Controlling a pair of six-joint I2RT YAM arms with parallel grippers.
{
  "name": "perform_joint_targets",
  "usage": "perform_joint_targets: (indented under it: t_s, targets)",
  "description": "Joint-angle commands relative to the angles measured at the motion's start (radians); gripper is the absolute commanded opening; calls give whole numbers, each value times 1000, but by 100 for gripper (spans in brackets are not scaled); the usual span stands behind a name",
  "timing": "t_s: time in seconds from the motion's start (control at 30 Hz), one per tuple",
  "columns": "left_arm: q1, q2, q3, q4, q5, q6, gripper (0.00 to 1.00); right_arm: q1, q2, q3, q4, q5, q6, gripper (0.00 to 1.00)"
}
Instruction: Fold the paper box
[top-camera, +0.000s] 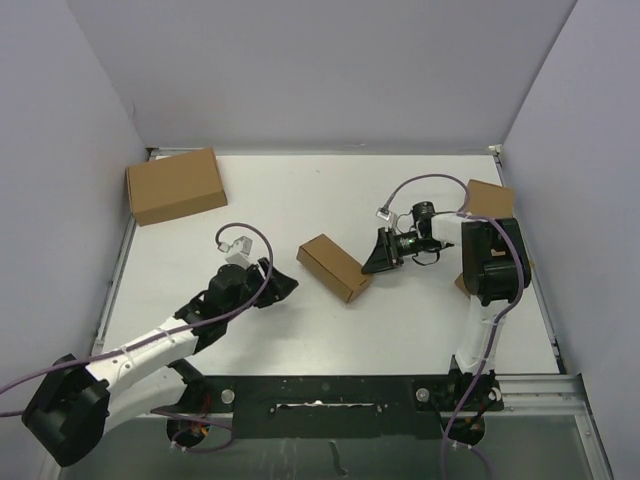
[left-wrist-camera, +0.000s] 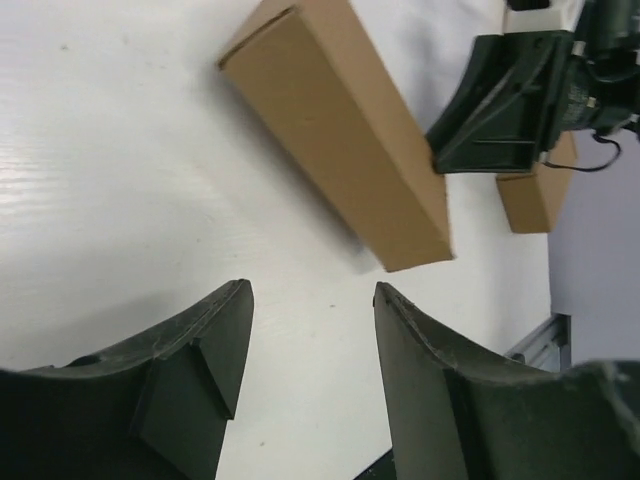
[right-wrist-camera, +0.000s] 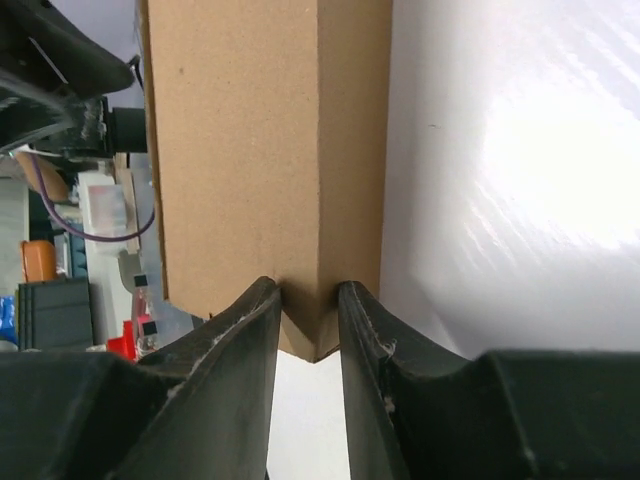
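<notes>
The paper box (top-camera: 335, 267) is a small oblong brown cardboard box lying closed on the white table at the centre. It also shows in the left wrist view (left-wrist-camera: 345, 125) and the right wrist view (right-wrist-camera: 250, 150). My right gripper (top-camera: 378, 258) is at the box's right end. In the right wrist view, the right gripper (right-wrist-camera: 308, 288) has its fingers pressed on either side of the box's near corner edge. My left gripper (top-camera: 285, 287) is open and empty, a short way to the left of the box; the left wrist view shows this gripper (left-wrist-camera: 312, 290) over bare table.
A larger closed brown carton (top-camera: 176, 185) lies at the back left. A closed brown box (top-camera: 490, 198) sits at the back right, and another (top-camera: 462, 283) is partly hidden behind the right arm. The table's walls stand close on the left, back and right.
</notes>
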Motion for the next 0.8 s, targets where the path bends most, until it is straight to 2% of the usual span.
perform_joint_targets:
  t_s: [0.0, 0.17, 0.43, 0.57, 0.77]
  targets:
    - [25, 100, -8, 94, -27, -14, 49, -41, 40, -9, 8, 82, -30, 27]
    - [35, 294, 28, 250, 34, -8, 48, -51, 44, -1, -3, 100, -38, 27]
    - [44, 605, 239, 394, 158, 40, 46, -65, 24, 14, -28, 148, -73, 27]
    - [43, 675, 293, 423, 183, 47, 46, -74, -25, 39, -67, 203, -128, 28]
    - [43, 682, 273, 456, 169, 51, 46, -129, -173, 64, -80, 337, -223, 39]
